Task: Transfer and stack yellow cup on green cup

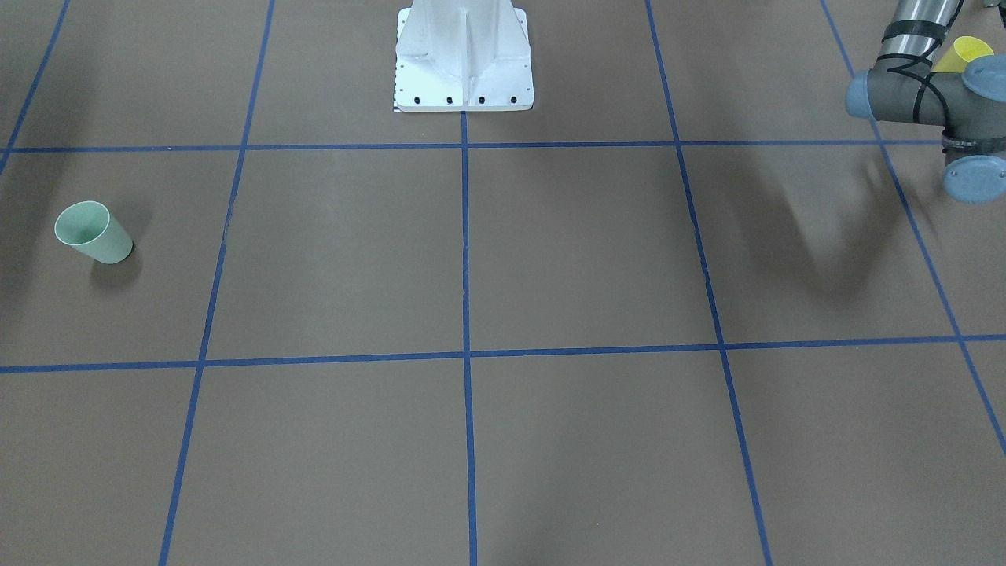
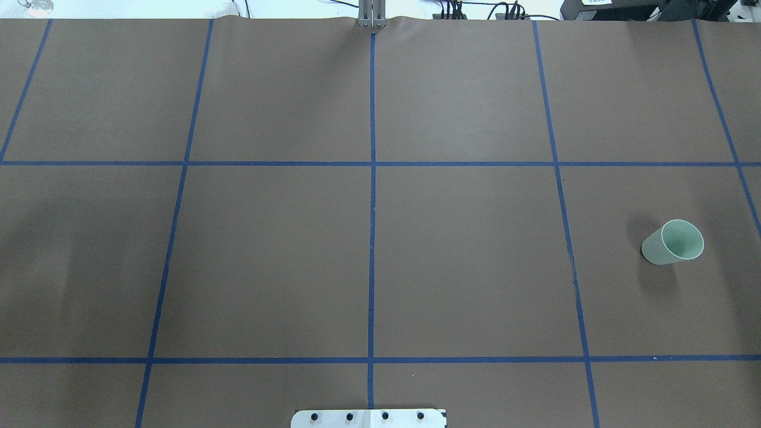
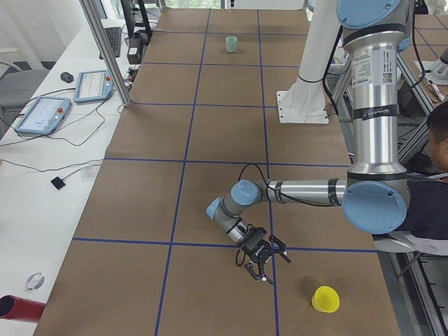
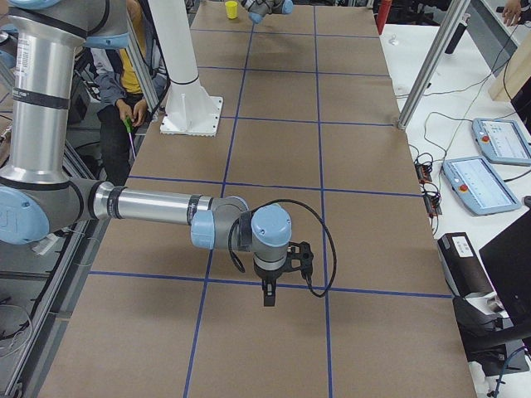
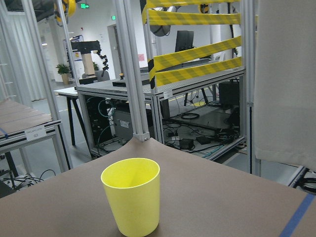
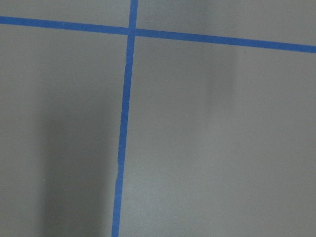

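left fingers: wide apart. The left gripper (image 3: pixel 261 269) shows best in the side view, small, hanging low over the table (image 2: pixel 464 267). It seems empty.
right fingers: cannot tell if they are apart or together. The right gripper (image 4: pixel 267 296) shows only from the side, pointing down. Its wrist camera sees just bare table and a blue tape line (image 6: pixel 123 123).
yellow cup: the yellow cup (image 5: pixel 132 195) stands on the table at the far left end, mouth up, with nothing touching it.
cup from fingers: the left wrist camera looks level at it, ahead and a little left of centre. From the side it sits near the left gripper but apart from it, further toward the table's left end.
long axis: vertical, so a level grasp across the wall fits.
nearer arm: the left one, clearly. The right gripper is well apart from it, at the other end.
green cup: the green cup (image 2: pixel 673 242) stands upright, mouth up, on the right part of the table, well apart from the yellow cup.
contents: both cups are empty.
step: judged to be the approach before the first grasp. Nothing is stacked yet.
next move: the left gripper should close in level on the yellow cup. The long gap to the green cup suggests a hand-over to the right arm.
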